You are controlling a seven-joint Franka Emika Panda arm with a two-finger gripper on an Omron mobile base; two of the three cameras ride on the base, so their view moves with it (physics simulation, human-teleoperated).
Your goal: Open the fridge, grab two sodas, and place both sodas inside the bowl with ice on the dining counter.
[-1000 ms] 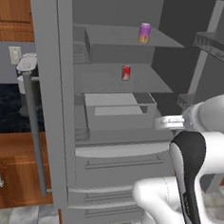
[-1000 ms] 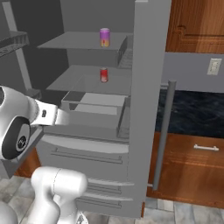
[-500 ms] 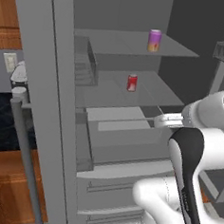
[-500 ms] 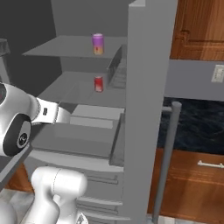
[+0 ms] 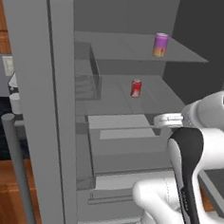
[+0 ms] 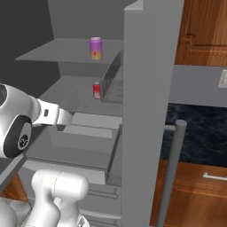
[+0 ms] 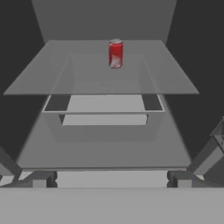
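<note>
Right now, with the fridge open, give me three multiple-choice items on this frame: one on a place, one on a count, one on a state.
1. Where does the purple-magenta can stand?
A. On the shelf above the red can
B. Beside the red can, same shelf
C. In the bottom drawer

2. How many cans are in the fridge?
A. One
B. Two
C. Four

3. How do the gripper jaws stand?
A. Closed on the red can
B. Closed on the purple-magenta can
C. Open, holding nothing

Key: 1 A, both base views show it one shelf higher. 2 B, one red and one purple-magenta. 3 C, the hand view shows the fingertips wide apart, the red can far back on its shelf.
</note>
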